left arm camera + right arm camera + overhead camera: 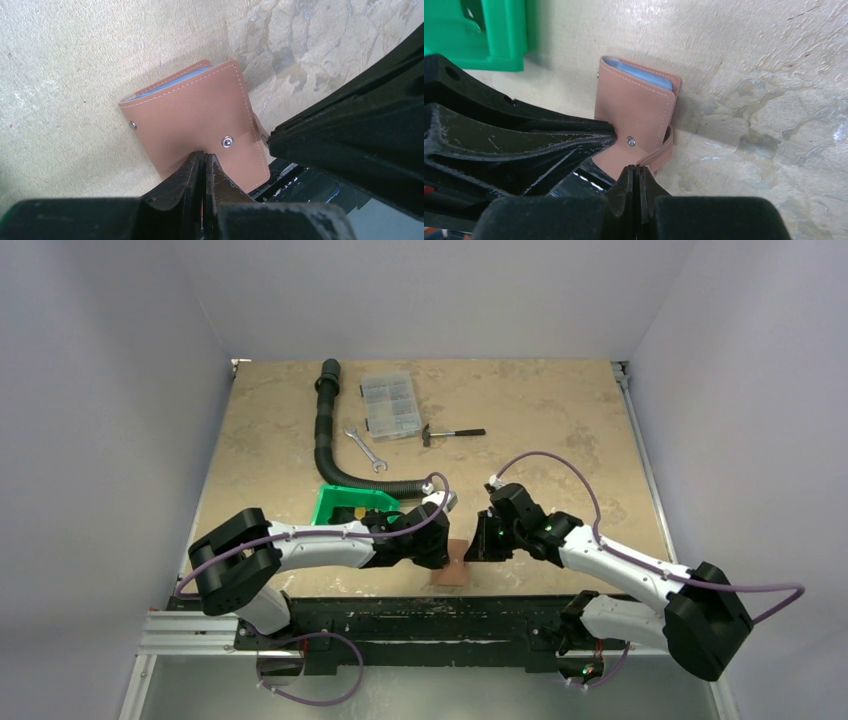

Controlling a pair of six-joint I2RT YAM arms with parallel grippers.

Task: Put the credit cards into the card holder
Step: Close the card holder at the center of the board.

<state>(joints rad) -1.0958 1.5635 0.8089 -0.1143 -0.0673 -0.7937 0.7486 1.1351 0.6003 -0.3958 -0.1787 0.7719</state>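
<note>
The card holder (452,568) lies closed at the near edge of the table (560,390), about midway between the two arm bases. Its near end stops just short of that edge. It lies with its longer side running from the near edge toward the far one. The grey-blue pockets peep out at the far end, and the snap (228,142) sits on the face toward the near end.

Both arms meet at that near end, so neither is clearly the closer. The left gripper (205,156) comes in from the left with its jaws nearly closed and only a slight gap between them. Its tips touch the cover just beside the snap. We cannot tell whether they nip the cover's edge or only rest against it.

The right gripper (639,170) comes in from the right, and its jaws stand fully together. Its tips meet right at the strap (659,152) that curls round the holder's near right corner. We judge a pinch on the strap likely, but the contact itself is hidden.

The holder's mouth faces away from both grippers, so opening it means peeling the strap and cover back to the side. We see no loose cards. The green bin (345,502) stands just left of the holder.
</note>
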